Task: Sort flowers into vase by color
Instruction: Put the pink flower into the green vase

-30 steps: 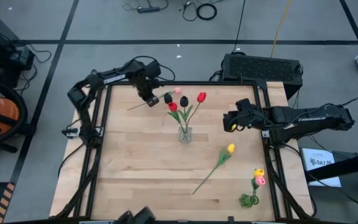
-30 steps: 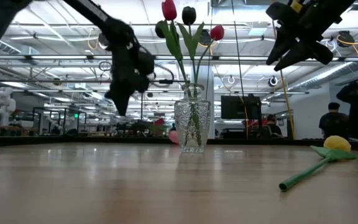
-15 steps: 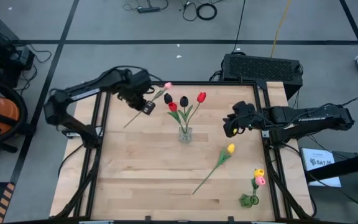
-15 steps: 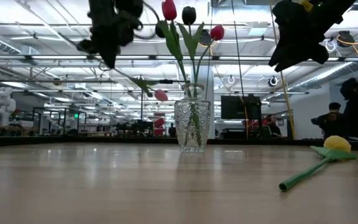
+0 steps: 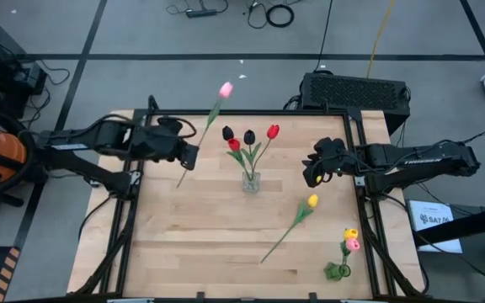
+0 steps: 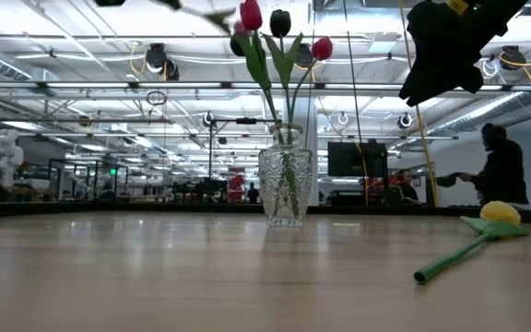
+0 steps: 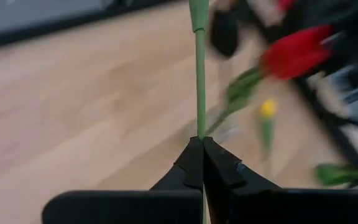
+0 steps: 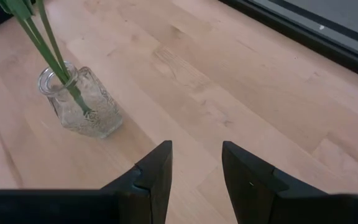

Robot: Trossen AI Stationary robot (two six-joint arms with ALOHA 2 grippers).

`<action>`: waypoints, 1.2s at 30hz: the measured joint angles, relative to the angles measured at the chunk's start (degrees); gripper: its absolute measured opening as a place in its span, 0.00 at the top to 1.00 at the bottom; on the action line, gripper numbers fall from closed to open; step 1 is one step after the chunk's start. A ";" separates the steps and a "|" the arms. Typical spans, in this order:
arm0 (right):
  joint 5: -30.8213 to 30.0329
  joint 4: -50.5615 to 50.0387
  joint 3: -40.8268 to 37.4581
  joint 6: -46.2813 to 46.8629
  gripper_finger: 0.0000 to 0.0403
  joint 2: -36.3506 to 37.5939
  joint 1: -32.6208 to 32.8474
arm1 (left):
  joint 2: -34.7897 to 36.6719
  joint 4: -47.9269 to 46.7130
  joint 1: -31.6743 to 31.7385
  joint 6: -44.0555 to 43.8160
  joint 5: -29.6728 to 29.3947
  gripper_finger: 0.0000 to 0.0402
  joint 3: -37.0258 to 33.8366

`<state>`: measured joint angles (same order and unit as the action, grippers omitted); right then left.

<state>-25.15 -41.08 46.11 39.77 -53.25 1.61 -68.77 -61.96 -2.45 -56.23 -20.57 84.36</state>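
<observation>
A glass vase (image 5: 250, 181) stands mid-table holding two red and two black flowers (image 5: 249, 137); it also shows in the low view (image 6: 285, 189). My left gripper (image 5: 192, 155), left of the vase, is shut on a pink flower whose head (image 5: 225, 89) points past the far edge. My right gripper (image 5: 310, 171) hovers open to the right of the vase, with nothing between its fingers (image 8: 196, 168). A yellow flower (image 5: 311, 200) lies flat on the table in front of the right gripper. One yellow and one pink flower (image 5: 351, 240) lie at the near right. My left gripper pinches the pink flower's thin green stem (image 7: 199, 118) between its two fingertips, in the stem's lower half. The fingers come from the table's left, slanting down, and lie across the stem. The flower is lifted clear of the table, and its cut end (image 5: 178, 184) sticks out on the near side.
A black box (image 5: 356, 91) sits beyond the far right corner. Dark frame rails (image 5: 138, 210) run along the table's left and right edges. Bare wood (image 5: 192, 244) spreads over the near left. People stand in the room behind the table (image 6: 505, 171).
My left gripper has risen from the far edge and drawn back toward the table's left edge, turning as it went. The pink flower has come up clear of the table with it, and its head has swung out toward the far edge.
</observation>
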 joint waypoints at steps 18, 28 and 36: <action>8.08 18.17 0.00 -2.74 0.67 8.81 0.00 | -3.96 42.38 -9.00 41.66 -5.34 1.00 -0.58; 14.17 45.82 0.00 -13.20 0.67 6.68 0.03 | -16.06 68.41 -6.88 47.59 1.31 1.00 -3.85; 19.65 62.30 0.00 -21.03 0.67 0.65 2.61 | -19.64 73.19 -2.95 41.91 12.63 1.00 -3.86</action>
<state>-5.50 21.22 46.11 18.74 -52.60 4.22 -88.41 11.23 -5.40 -14.32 -7.94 80.50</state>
